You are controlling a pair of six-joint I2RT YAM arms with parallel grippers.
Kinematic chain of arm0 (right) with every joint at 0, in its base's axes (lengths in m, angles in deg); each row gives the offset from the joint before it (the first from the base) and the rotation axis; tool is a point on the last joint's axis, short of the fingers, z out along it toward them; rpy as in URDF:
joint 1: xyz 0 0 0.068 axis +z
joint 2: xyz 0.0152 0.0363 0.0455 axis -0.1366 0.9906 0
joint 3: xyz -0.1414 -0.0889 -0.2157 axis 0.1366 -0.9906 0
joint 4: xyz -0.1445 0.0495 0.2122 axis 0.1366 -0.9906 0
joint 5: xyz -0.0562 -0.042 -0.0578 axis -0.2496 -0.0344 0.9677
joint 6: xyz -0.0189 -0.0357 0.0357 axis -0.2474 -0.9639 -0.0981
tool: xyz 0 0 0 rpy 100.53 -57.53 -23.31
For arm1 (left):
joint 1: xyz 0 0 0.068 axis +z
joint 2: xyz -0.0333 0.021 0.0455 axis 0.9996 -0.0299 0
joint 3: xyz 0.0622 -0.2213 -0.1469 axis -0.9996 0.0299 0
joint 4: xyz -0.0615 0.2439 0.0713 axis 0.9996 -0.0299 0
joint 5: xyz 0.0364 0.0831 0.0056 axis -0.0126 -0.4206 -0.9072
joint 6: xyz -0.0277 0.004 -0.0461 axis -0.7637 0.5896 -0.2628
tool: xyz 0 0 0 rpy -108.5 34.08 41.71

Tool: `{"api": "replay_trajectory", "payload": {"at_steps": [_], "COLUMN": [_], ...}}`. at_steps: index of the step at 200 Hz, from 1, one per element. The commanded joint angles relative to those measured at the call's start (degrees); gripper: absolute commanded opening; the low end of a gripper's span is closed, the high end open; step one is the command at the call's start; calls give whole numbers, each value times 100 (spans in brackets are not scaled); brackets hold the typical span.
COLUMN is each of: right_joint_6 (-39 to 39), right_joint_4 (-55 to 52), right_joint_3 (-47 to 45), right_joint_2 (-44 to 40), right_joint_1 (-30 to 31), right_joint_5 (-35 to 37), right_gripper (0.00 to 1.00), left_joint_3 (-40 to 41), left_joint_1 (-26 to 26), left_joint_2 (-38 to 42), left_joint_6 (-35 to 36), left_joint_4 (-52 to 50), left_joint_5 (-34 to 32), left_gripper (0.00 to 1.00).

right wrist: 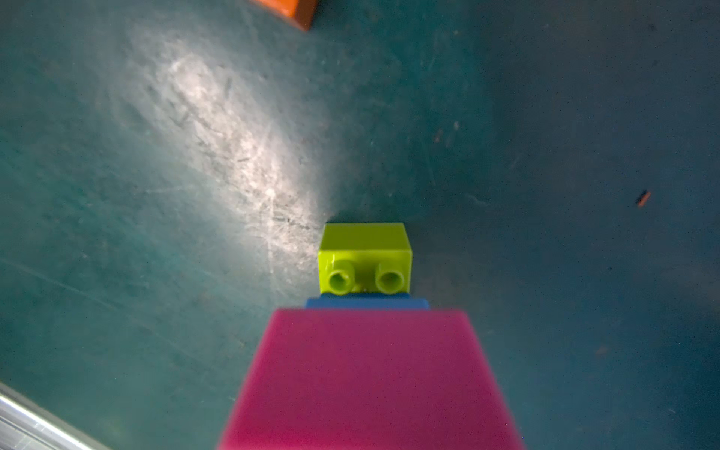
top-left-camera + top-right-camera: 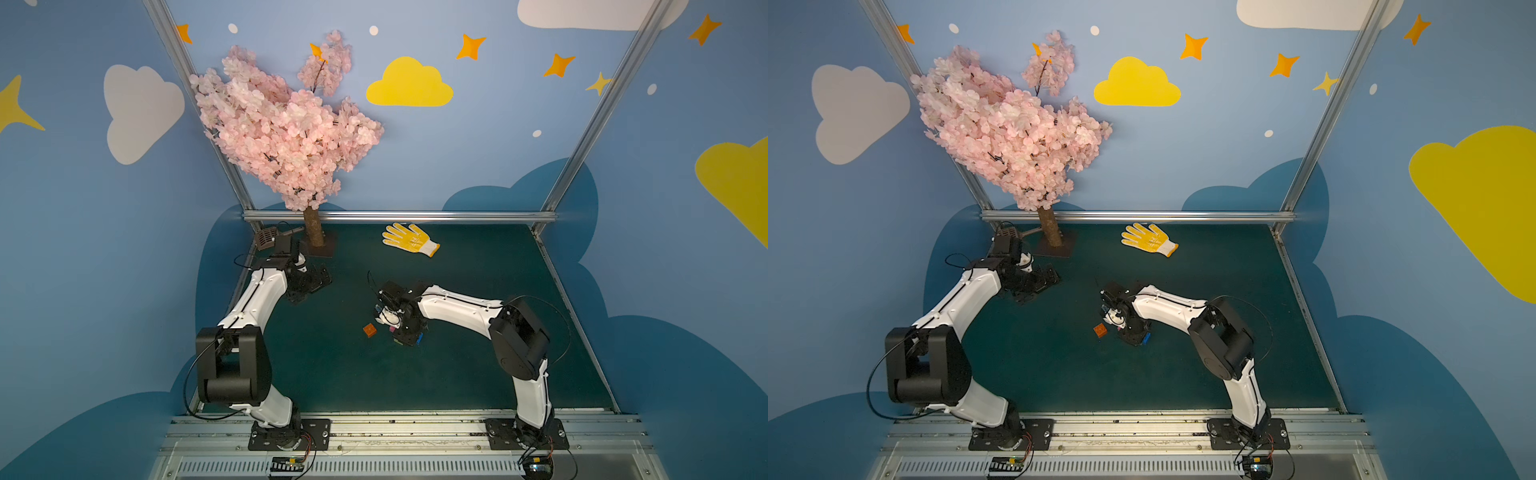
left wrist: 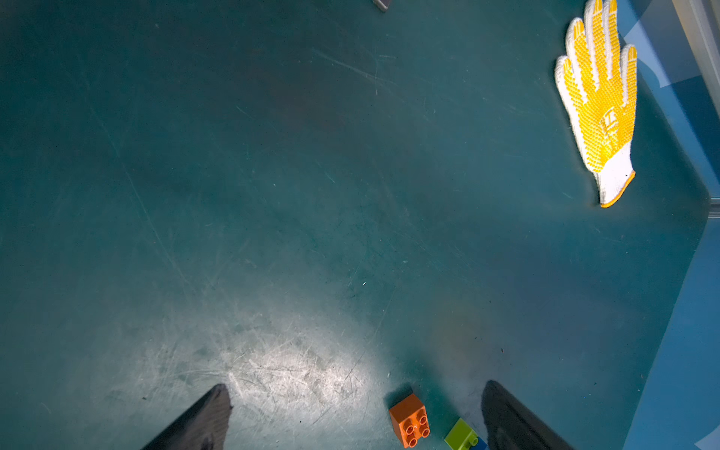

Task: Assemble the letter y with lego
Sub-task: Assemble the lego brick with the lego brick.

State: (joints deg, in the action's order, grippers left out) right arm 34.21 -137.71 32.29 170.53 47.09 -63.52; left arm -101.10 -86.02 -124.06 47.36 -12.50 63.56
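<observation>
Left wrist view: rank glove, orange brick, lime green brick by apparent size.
1. yellow glove, largest by far.
2. orange brick.
3. lime green brick, though the picture's edge cuts it off, so its rank against the orange one is unsure.

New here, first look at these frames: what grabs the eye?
The pink blossom tree in the back left corner dominates, with a yellow glove flat at the far side of the green mat. Mid-mat, the right pincer grips a pink, blue and lime brick stack, a lone orange brick beside it.
</observation>
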Motion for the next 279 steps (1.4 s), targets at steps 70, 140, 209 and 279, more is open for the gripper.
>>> {"api": "replay_trajectory", "payload": {"at_steps": [70, 140, 209, 279], "right_joint_6": [-234, -318, -375, -338], "right_joint_4": [-184, -264, -304, -288], "right_joint_3": [373, 645, 799, 906], "right_joint_2": [308, 409, 517, 651], "right_joint_1": [22, -16, -35, -44], "right_joint_5": [346, 321, 227, 144], "right_gripper": [34, 41, 43, 44], "left_joint_3": [41, 41, 33, 26], "left_joint_1": [29, 28, 37, 51], "left_joint_2": [-67, -69, -65, -65], "left_joint_6": [4, 1, 4, 6], "left_joint_4": [-57, -84, -84, -93], "left_joint_5": [37, 2, 10, -10], "left_gripper": [100, 100, 100, 100]}}
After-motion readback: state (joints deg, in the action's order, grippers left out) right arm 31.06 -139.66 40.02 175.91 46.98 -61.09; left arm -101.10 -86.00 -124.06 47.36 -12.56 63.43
